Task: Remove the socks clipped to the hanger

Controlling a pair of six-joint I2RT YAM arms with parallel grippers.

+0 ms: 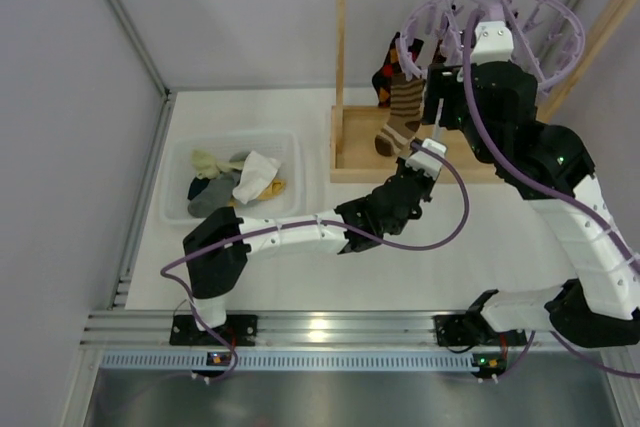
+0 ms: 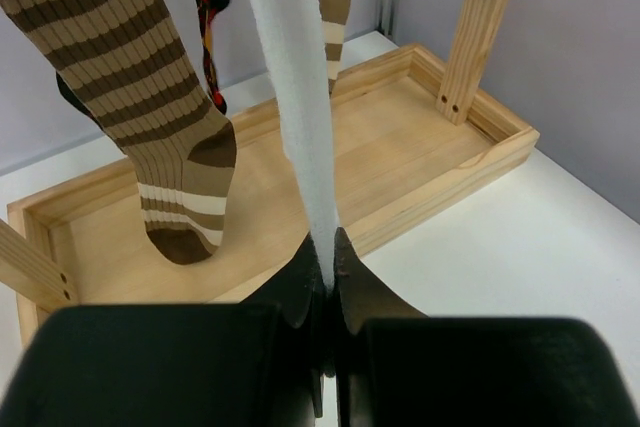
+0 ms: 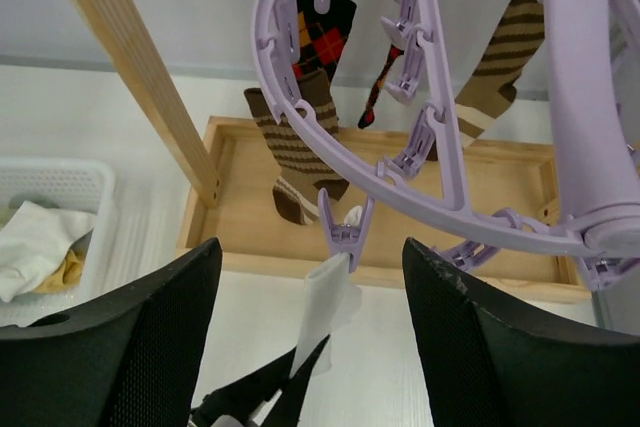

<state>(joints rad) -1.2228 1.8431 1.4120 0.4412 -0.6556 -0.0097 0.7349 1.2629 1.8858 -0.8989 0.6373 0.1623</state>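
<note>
Left wrist: white sock (image 2: 285, 67) runs vertically, bottom in left end effector (image 2: 327, 247).

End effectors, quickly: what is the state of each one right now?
Left end effector: closed on the white sock.
Right end effector: open, holding nothing.

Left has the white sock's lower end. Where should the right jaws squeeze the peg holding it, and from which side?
Squeeze the peg at its two splayed upper tabs, just under the hanger ring, not at the tips biting the white sock. Come in from the front, nearly level: the open jaws of the right gripper straddle that V.
</note>
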